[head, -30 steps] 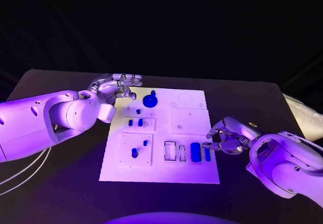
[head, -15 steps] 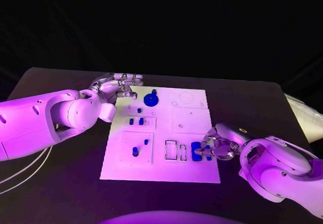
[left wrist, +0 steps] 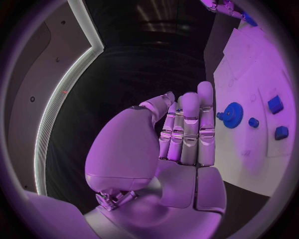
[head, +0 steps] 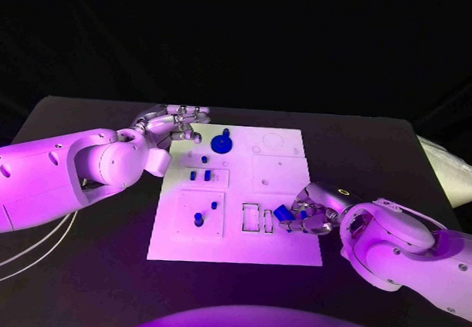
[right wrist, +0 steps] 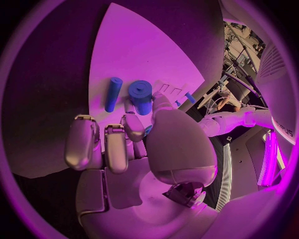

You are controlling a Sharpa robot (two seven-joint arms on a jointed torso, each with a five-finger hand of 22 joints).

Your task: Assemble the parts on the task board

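White flat board (head: 274, 249), matte, rectangular, at mid-table on the black table (head: 76, 273), cut with shallow square recesses and narrow slots. Small glossy blue parts on it: a toothed gear (head: 222, 142) near the board's far-left corner, two short pegs (head: 198, 176) in a recess along the left edge, another peg (head: 197, 219) in the near-left recess. Near the right edge, a thick blue cylinder (right wrist: 141, 95) and a thin blue rod (right wrist: 113, 93), both smooth and round, side by side in the right wrist view.

Right hand (head: 306, 214), silver and segmented, over the board's right edge, fingers curled in with fingertips (right wrist: 132, 124) at the thick cylinder; a blue piece (head: 284, 212) between them in the head view. Contact plain, firm grip not certain: cannot tell whether held.

Left hand (head: 174, 125) at the board's far-left corner, just beside the gear, not touching it; fingers (left wrist: 190, 129) straight and close together, holding nothing.

Compared with a second ago: right hand moved inward from off the right edge onto the board; the blue cylinder, then lying flat beside the empty slots, now tilted at the fingertips. Left hand and gear unchanged.
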